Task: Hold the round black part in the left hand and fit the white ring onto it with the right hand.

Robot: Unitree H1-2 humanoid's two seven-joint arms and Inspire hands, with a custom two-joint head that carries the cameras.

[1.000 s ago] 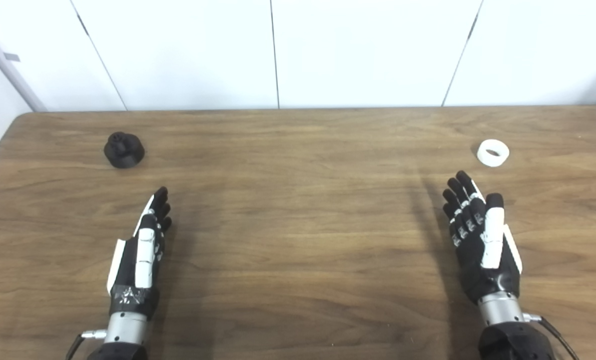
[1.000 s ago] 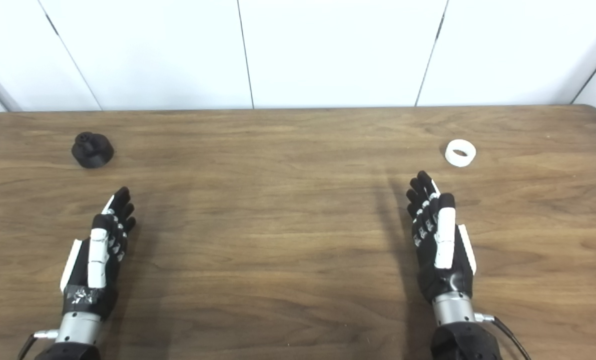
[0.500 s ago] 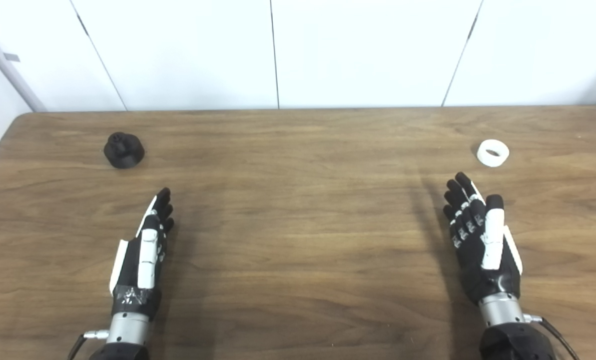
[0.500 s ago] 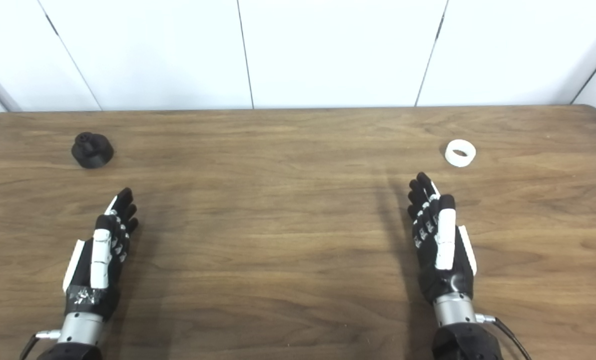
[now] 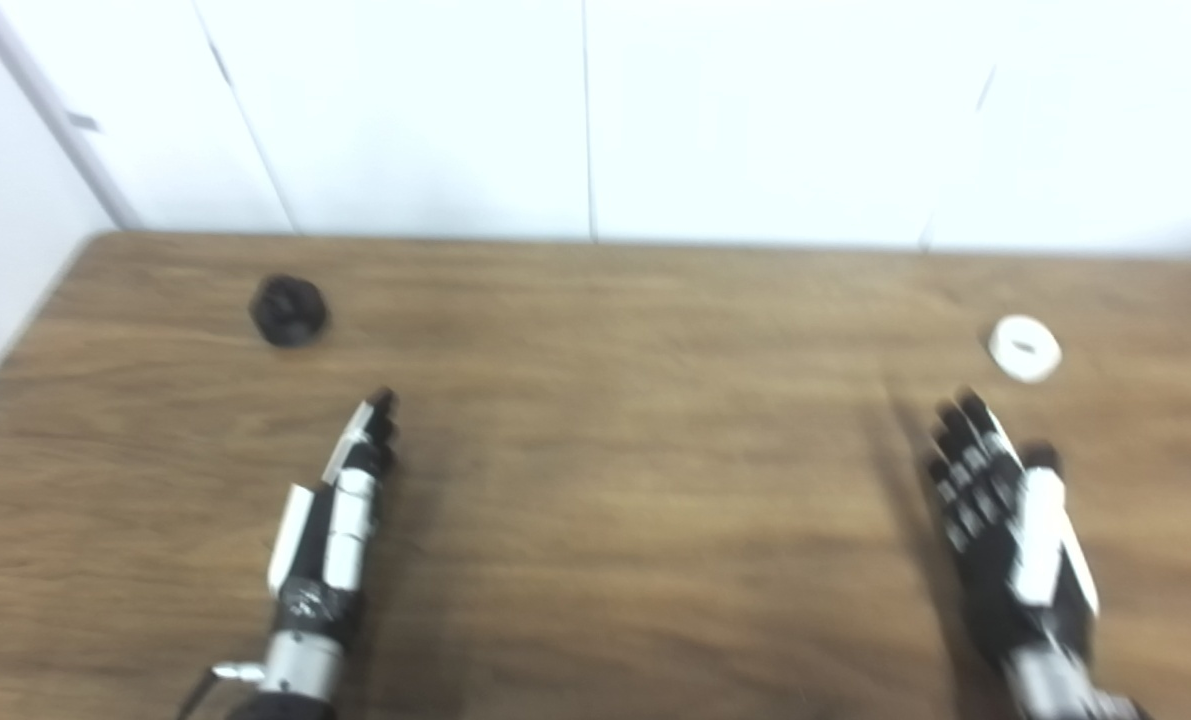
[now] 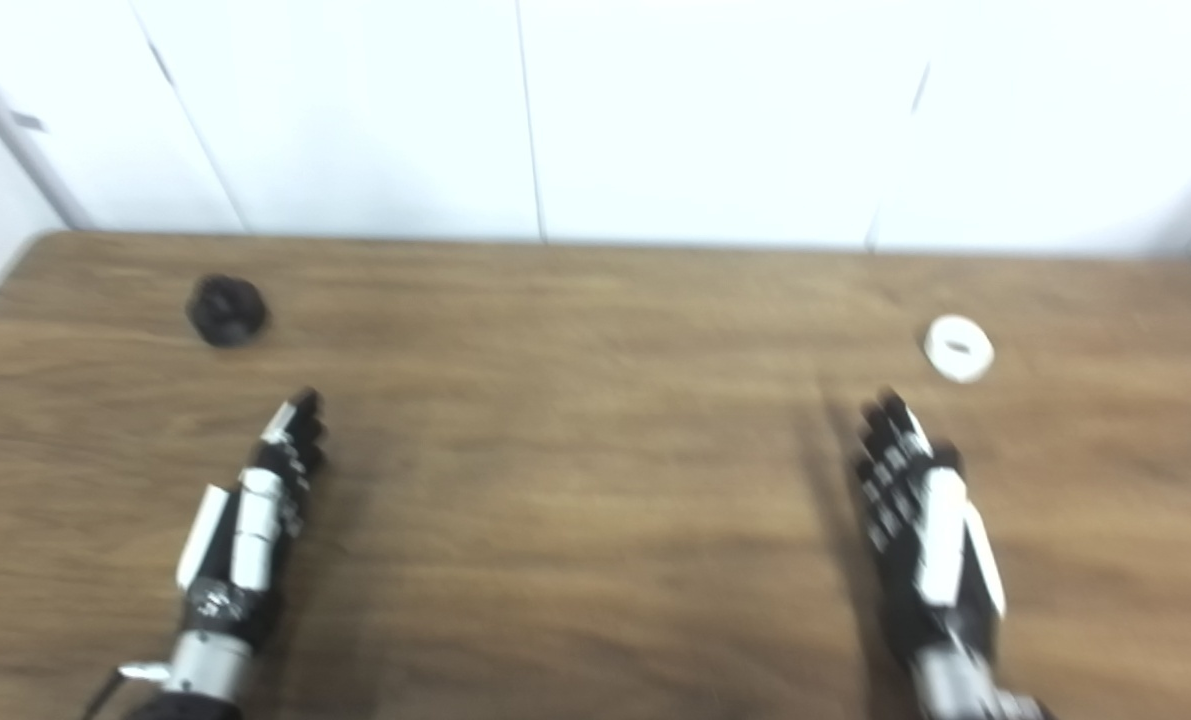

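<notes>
Ahead of the left hand point(image 5: 330, 520) and slightly to its left, the round black part point(image 5: 289, 310) is sitting near the wooden table's point(image 5: 615, 420) far-left corner. That hand is held on edge, fingers extended, grasping nothing. Just beyond the right hand's point(image 5: 1005, 520) fingertips, the white ring point(image 5: 1024, 348) is resting; this hand is likewise spread and empty. Bare tabletop is stretching between both hands.

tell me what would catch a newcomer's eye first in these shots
Two black-and-white robot hands reach in from the bottom edge over a bare wooden table, the left robot hand and the right robot hand, both open and holding nothing. Past the left one sits the round black part near the table's far left, and just past the right one lies the white ring. The pictures are blurred, so fine detail is lost.
</notes>
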